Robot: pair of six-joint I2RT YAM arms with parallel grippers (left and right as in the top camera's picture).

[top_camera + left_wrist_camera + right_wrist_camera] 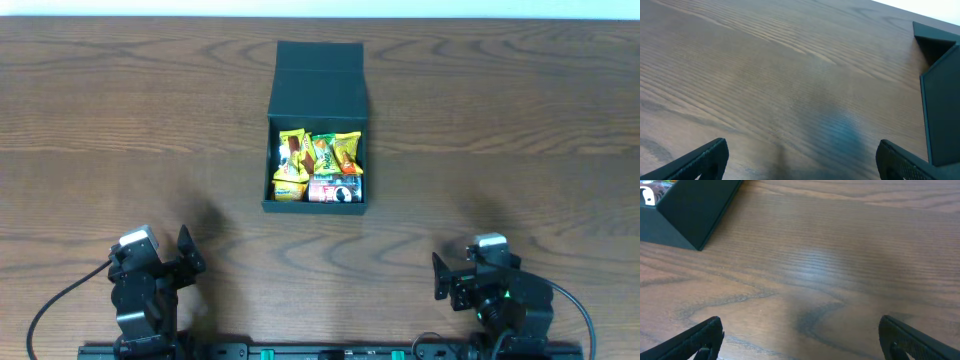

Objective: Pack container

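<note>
The container (318, 100), a dark green-black cardboard box, sits at the table's middle back with its hinged flap lid open and lying away from me. Inside lie several yellow and orange snack packets (318, 155) and a small dark and white can (335, 189). Its side also shows in the left wrist view (942, 100) and in the right wrist view (690, 210). My left gripper (158, 268) is open and empty at the front left. My right gripper (470, 275) is open and empty at the front right. Both are well apart from the box.
The wooden table (520, 130) stretches left and right of the box. Black cables (60, 300) run from the grippers to the front edge.
</note>
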